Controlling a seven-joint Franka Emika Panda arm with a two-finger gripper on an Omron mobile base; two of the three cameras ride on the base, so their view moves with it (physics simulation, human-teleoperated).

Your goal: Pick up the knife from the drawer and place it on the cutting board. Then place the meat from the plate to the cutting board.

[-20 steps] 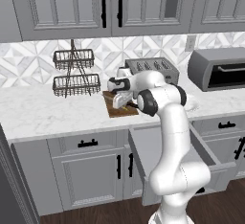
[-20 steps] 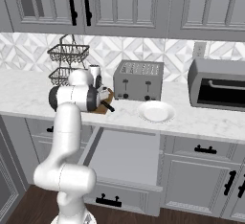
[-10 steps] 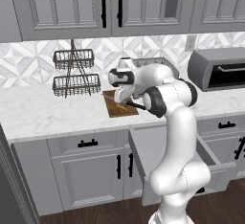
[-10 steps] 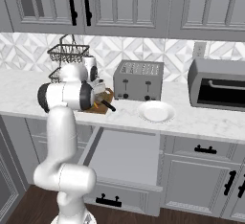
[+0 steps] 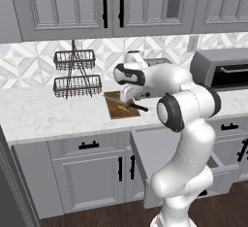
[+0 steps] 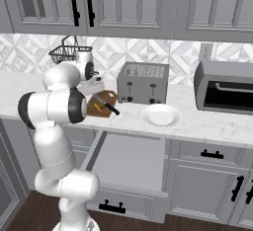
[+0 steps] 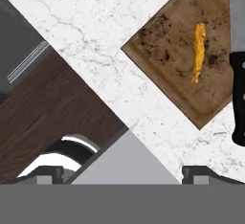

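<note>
The dark brown cutting board (image 5: pixel 117 109) (image 6: pixel 100 101) (image 7: pixel 178 65) lies on the marble counter. On it rests the orange-tan meat (image 7: pixel 198 50) (image 5: pixel 122 107), with the knife (image 7: pixel 238 98) (image 5: pixel 138 107) beside it, blade on the board and black handle past its edge. My gripper (image 7: pixel 123 173) (image 5: pixel 127 95) hovers in front of the board, over the counter's front edge, open and holding nothing. The white plate (image 6: pixel 160 114) sits bare to the right of the board. Below the counter the wide grey drawer (image 6: pixel 131 158) (image 5: pixel 155 146) stands pulled out, its inside bare.
A silver toaster (image 6: pixel 143 83) stands behind the plate, and a toaster oven (image 6: pixel 225 87) is at the far right. A black wire rack (image 5: pixel 76 75) stands left of the board. Upper cabinets hang above the counter.
My hand has lifted off the cutting board and turned, and the arm's elbow has swung out. The meat lies free on the board beside the knife.
</note>
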